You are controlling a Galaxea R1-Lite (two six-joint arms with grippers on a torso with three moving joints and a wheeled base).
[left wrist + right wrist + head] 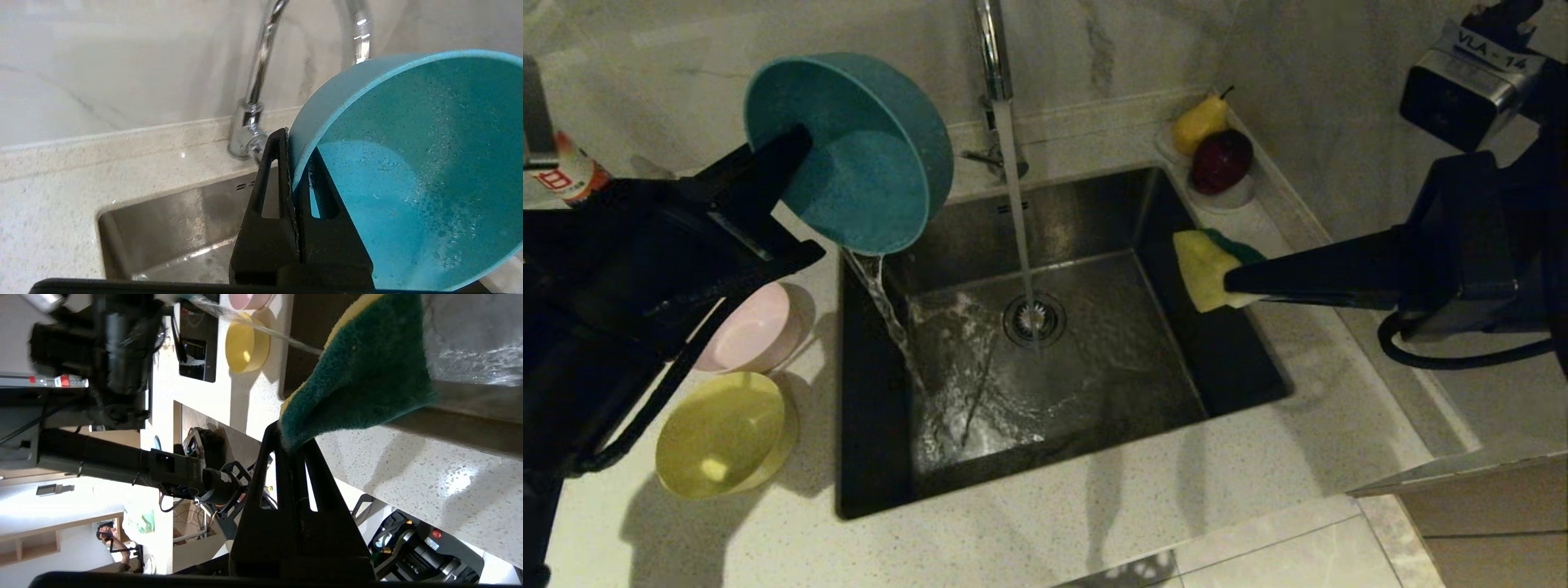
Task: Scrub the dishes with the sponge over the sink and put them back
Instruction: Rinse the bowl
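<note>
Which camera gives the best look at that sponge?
The right wrist view: the sponge fills it, green face up close, pinched by the right gripper. The head view shows it small; the left wrist view misses it.

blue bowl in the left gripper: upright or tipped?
Tipped. The left gripper holds the blue bowl by its rim, turned steeply on its side, and water pours off its lower edge into the sink.

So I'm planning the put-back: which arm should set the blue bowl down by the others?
Left. Its pincer already grips the blue bowl, near the pink bowl and yellow bowl. The right pincer holds the sponge.
</note>
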